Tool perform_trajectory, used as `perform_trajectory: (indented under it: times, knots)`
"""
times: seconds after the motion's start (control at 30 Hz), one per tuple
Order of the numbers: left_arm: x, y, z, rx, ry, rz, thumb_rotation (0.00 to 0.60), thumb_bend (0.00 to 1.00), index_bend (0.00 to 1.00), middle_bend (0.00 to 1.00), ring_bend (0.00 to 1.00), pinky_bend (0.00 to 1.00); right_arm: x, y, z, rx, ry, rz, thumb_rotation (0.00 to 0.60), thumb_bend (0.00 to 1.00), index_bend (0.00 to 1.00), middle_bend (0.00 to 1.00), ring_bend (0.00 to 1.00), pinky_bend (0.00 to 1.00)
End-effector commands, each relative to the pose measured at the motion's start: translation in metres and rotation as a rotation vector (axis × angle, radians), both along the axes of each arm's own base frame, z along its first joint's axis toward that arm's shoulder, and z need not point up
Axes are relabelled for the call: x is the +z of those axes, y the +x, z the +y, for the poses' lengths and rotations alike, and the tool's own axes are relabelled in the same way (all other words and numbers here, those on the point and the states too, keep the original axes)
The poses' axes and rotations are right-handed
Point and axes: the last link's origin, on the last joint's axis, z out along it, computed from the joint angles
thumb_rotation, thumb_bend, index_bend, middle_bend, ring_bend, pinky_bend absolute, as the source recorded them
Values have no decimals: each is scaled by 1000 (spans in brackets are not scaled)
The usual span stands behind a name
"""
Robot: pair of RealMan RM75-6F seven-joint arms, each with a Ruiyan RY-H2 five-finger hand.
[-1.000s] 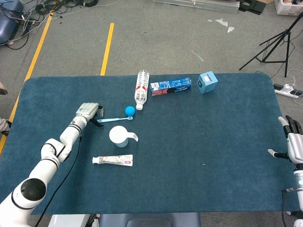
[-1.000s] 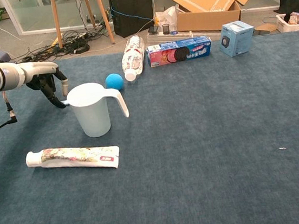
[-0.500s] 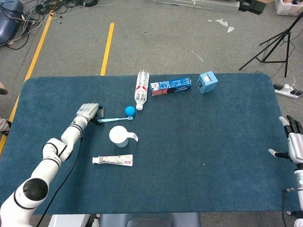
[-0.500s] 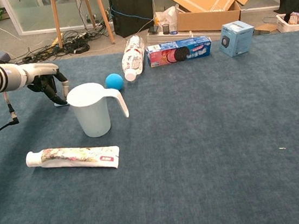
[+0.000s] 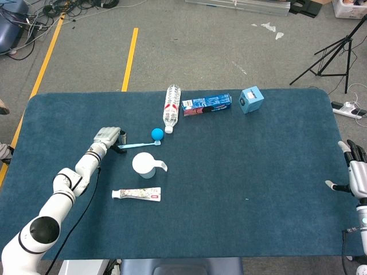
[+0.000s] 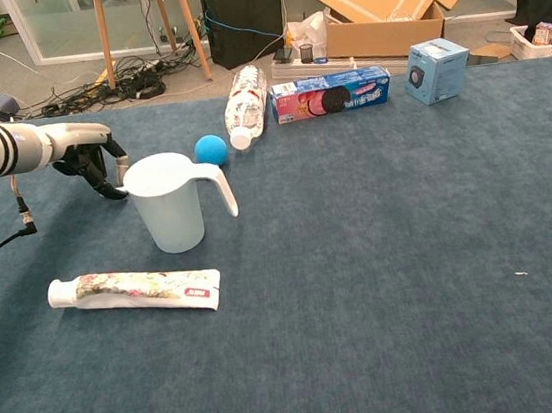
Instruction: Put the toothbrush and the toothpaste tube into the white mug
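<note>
Nothing in white mug (image 5: 144,164) yet: left hand (image 5: 106,138) at toothbrush (image 5: 139,145) handle, mug's 11 o'clock, fingers' grip unclear; toothpaste tube (image 5: 136,195) flat at 6 o'clock; right hand (image 5: 354,175) idle, fingers apart.

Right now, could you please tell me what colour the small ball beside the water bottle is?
The ball is plain bright blue, clearest in the chest view.
</note>
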Motion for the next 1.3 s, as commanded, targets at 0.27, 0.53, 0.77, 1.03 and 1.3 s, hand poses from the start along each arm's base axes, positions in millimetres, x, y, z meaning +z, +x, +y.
perform_trajectory:
  times: [0.27,0.53,0.77,1.03,1.3]
  knots:
    - [0,-3,0,1,5,21,600,238,518,1000,1000,1000,0,-1,0,-1,-2,-1,600,15,109,19,11,397]
    - [-1,-5,-1,-1,6,34,600,238,524,1000,1000,1000,0,0,0,0,-1,-1,600,15,109,19,11,397]
    - [-3,-4,-1,-6,8,43,600,252,551,1000,1000,1000,1,0,0,0,-1,-1,600,15,109,19,11,397]
    - [-4,-4,-1,-10,12,51,600,339,578,1000,1000,1000,1,0,0,1,-3,-2,600,15,109,19,11,397]
    - [-5,-5,-2,-11,11,53,600,395,587,1000,1000,1000,2,0,0,0,-4,-3,600,15,109,19,11,397]
